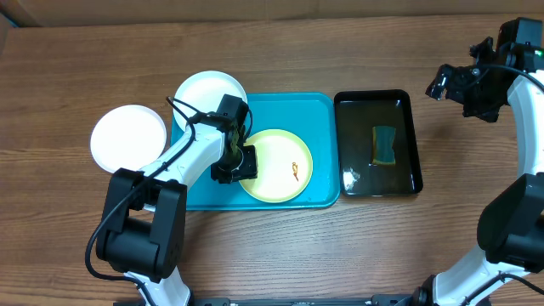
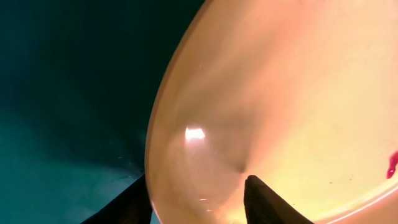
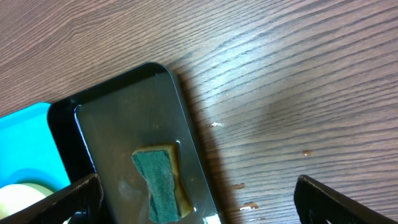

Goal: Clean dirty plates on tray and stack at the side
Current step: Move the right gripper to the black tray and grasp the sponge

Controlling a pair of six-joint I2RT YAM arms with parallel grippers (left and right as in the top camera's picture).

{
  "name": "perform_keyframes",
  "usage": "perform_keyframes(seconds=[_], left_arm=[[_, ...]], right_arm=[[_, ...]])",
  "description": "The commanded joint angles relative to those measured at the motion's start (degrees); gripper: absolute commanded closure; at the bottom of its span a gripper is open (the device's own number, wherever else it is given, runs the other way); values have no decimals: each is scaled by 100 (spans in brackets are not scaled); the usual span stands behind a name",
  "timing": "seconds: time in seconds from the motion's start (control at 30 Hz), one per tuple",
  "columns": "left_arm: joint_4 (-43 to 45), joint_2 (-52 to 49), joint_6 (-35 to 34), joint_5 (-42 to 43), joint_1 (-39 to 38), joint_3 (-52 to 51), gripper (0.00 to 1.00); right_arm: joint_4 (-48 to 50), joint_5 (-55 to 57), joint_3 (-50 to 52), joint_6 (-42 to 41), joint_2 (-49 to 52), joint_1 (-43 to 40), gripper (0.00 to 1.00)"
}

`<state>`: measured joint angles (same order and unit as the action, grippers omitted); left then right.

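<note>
The pale yellow-green plate (image 1: 280, 170) lies in the turquoise tray (image 1: 314, 110) with an orange-brown smear near its middle. My left gripper (image 1: 234, 163) is at the plate's left rim. In the left wrist view its fingers (image 2: 198, 193) are part open around the rim of the plate (image 2: 292, 93), one outside and below it, one on its inner face. One white plate (image 1: 208, 89) sits over the tray's far left corner. The other white plate (image 1: 127, 136) rests on the table left of the tray. My right gripper (image 1: 459, 85) is open and empty, high at the far right.
A glossy black tray (image 1: 408, 144) holding water and a green-and-yellow sponge (image 1: 384, 144) stands right of the turquoise tray; the sponge also shows in the right wrist view (image 3: 158, 183). Small drops lie on the wooden table (image 3: 280, 93) beside the black tray.
</note>
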<state>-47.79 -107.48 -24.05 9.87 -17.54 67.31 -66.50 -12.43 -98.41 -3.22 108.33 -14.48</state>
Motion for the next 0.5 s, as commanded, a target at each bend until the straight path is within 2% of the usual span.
perform_keyframes(seconds=[0.0,0.1,0.2,0.33,0.47], left_arm=[[-2,74,-39,-428,-7,221,51],[70,70,-39,-822,-20,221,54],[81,63,-46,-879,-98,219,71],[177,61,-83,-1005,-245,219,76],[136,61,-614,-1255,-304,219,87]], right_arm=[[17,42,-55,-20,-42,20,0],[17,42,-55,-20,-42,20,0],[17,42,-55,-20,-42,20,0],[20,42,-55,-20,-42,20,0],[17,42,-55,-20,-42,20,0]])
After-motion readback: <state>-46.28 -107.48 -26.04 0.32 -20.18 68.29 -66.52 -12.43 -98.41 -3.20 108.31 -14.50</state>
